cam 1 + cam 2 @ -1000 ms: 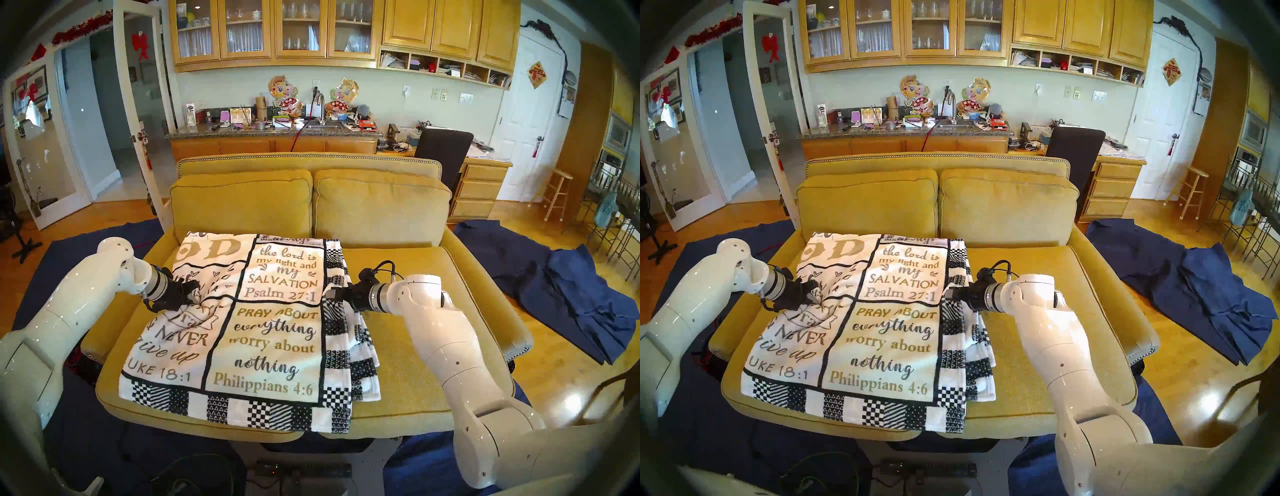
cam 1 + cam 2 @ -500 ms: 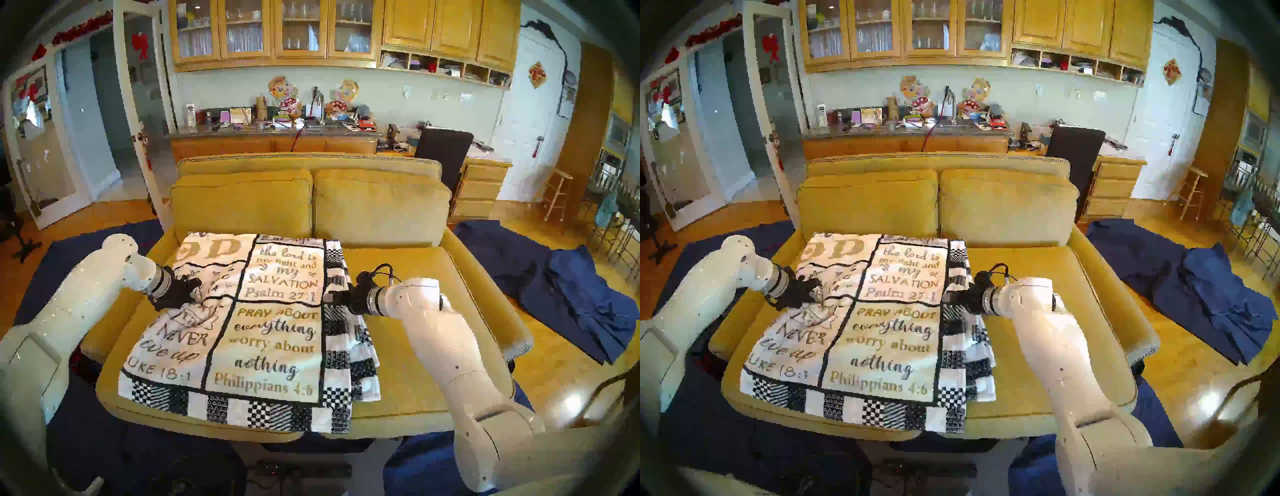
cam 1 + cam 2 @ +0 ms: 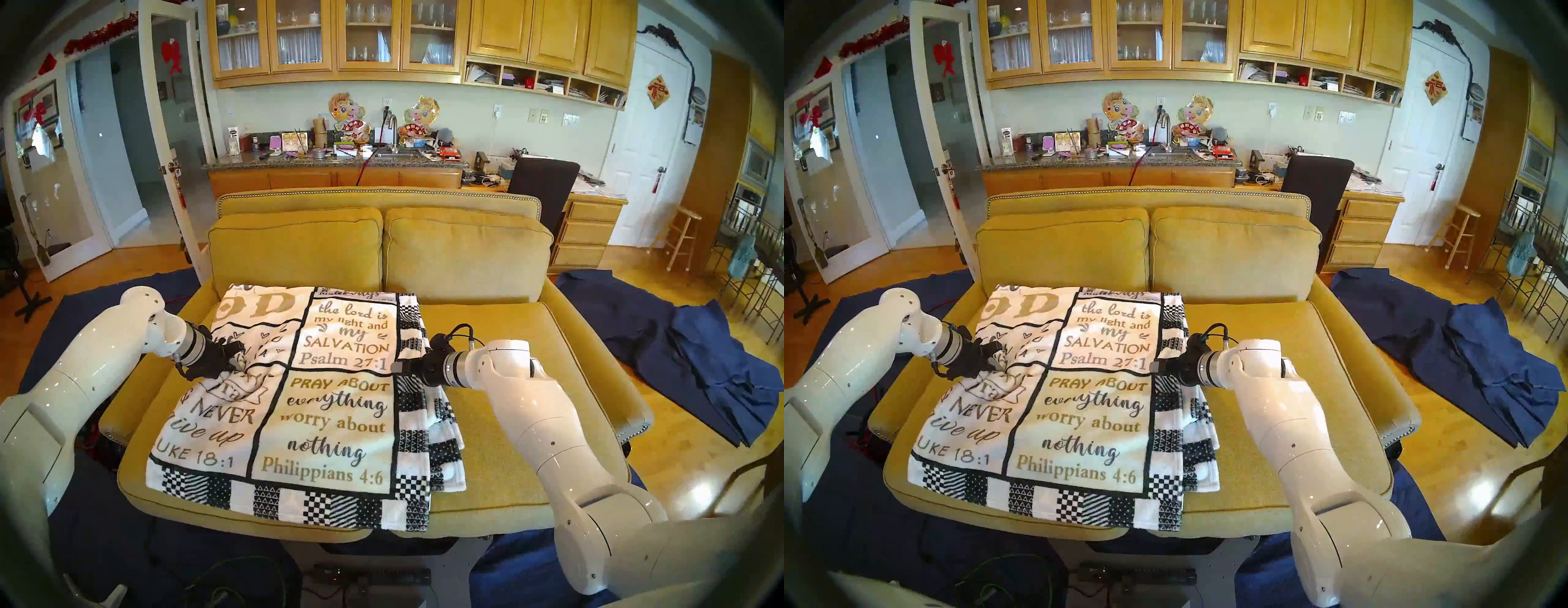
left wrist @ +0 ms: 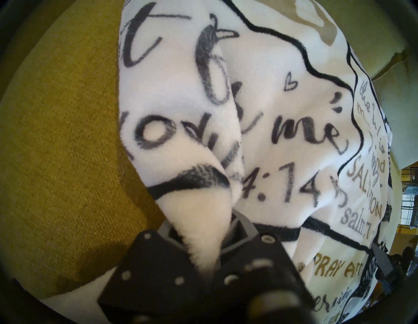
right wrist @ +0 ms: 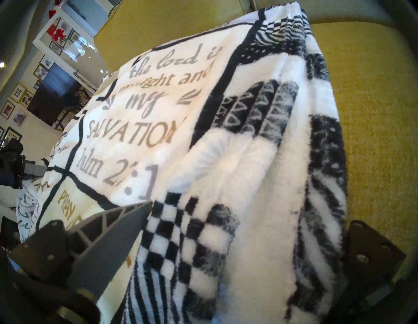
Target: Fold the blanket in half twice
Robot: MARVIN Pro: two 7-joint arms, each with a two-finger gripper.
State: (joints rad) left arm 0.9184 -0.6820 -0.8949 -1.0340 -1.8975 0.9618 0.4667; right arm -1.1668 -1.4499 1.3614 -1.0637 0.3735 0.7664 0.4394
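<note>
The blanket [image 3: 331, 407] [image 3: 1089, 407] lies folded on the left seat of a yellow sofa [image 3: 500, 339], lettering up and patchwork border along its front and right edges. My left gripper [image 3: 237, 361] [image 3: 996, 361] is shut on a bunched ridge of fleece at the blanket's left side; in the left wrist view the blanket [image 4: 282, 113] rises out of the shut left gripper [image 4: 201, 230]. My right gripper [image 3: 396, 366] [image 3: 1154, 366] stands open at the blanket's right edge. In the right wrist view, one finger [image 5: 117, 230] lies on top of the blanket [image 5: 203, 135]; the other is hidden under the layers.
Two back cushions [image 3: 466, 250] stand behind the blanket. The sofa's right seat is mostly bare. Navy blue cloths [image 3: 687, 361] lie on the wooden floor to the right and under the sofa's left side. Cables and a power strip [image 3: 369, 577] sit below the front edge.
My right gripper has slid a little to the left, further over the blanket's checkered border. The left gripper keeps its hold and has barely moved.
</note>
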